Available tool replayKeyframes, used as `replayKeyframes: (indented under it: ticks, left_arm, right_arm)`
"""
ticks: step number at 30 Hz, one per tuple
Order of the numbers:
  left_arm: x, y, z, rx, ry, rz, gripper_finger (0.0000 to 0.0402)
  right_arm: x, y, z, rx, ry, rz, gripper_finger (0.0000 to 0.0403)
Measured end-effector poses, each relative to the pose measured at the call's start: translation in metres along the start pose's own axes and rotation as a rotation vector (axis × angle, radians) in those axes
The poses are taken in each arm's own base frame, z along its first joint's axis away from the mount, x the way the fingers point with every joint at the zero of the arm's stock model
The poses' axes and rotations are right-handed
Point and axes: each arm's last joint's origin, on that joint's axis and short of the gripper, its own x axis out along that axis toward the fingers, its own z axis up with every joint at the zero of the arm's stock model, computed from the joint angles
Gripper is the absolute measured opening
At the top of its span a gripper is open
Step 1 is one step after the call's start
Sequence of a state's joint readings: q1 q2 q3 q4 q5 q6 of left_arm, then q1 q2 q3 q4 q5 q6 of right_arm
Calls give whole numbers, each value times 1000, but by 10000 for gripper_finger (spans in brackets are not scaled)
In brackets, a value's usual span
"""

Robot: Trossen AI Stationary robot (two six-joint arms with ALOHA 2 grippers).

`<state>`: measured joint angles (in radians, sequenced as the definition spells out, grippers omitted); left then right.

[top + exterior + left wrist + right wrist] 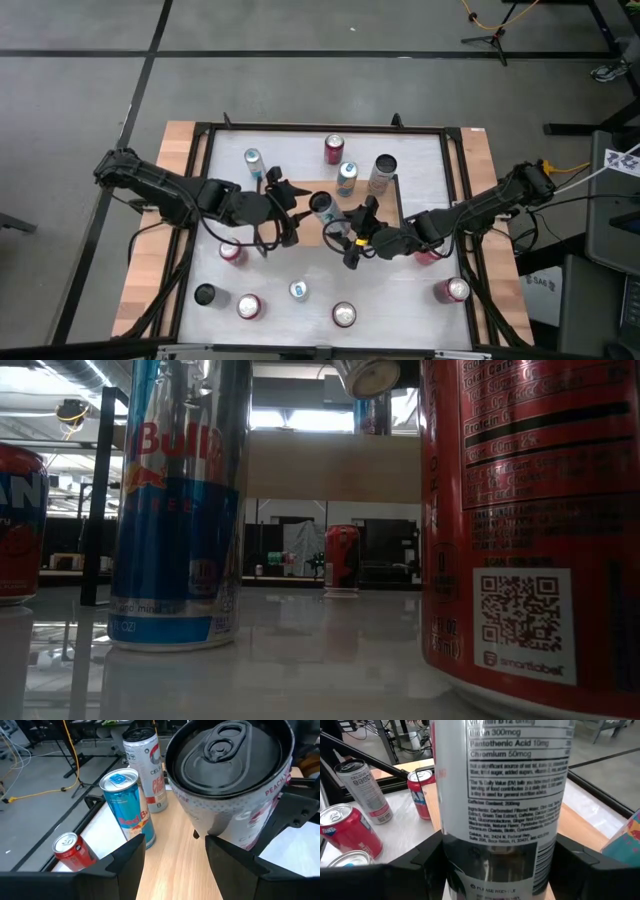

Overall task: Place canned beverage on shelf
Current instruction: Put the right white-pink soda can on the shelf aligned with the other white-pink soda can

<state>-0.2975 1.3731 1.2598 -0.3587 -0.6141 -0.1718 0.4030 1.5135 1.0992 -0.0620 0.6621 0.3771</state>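
Both arms meet over the middle of the tabletop (300,150), and between them hangs 1 tall white can (324,208), tilted over the wooden shelf (312,236). The right end effector (492,857) is clamped around the can's lower body, fingers hugging both sides. The left end effector (291,208) sits right at the can's top end; its fingers show below the lid in the wrist view, but I can't tell if they actually press on it.

To do this well, I'd say tip the can upright first, lower it onto bare wood clear of the 2 cans already standing there, and let go only once the base sits flat.

Writing, then: the held can's panel lists "Pantothenic Acid 10mg", "Chromium 50mcg" and "PLEASE RECYCLE". On the shelf a blue can (126,807) reads "Red Bull", and the white can behind it (144,767) shows "CEL" and "PEACH".
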Motion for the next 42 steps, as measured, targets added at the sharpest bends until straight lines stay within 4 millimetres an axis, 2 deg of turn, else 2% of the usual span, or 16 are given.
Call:
replayKeyframes:
  ticks: [11,32,42]
  left_arm:
    - [4,5,2,6,-5,-18,211]
    - [39,-15,-18,56,74,-10,211]
    - [40,-16,-16,41,52,-16,211]
  right_arm:
    - [0,-1,-1,-3,4,-8,253]
    - [-2,-9,-21,-136,196,-50,253]
    - [-2,-9,-22,-149,205,-53,253]
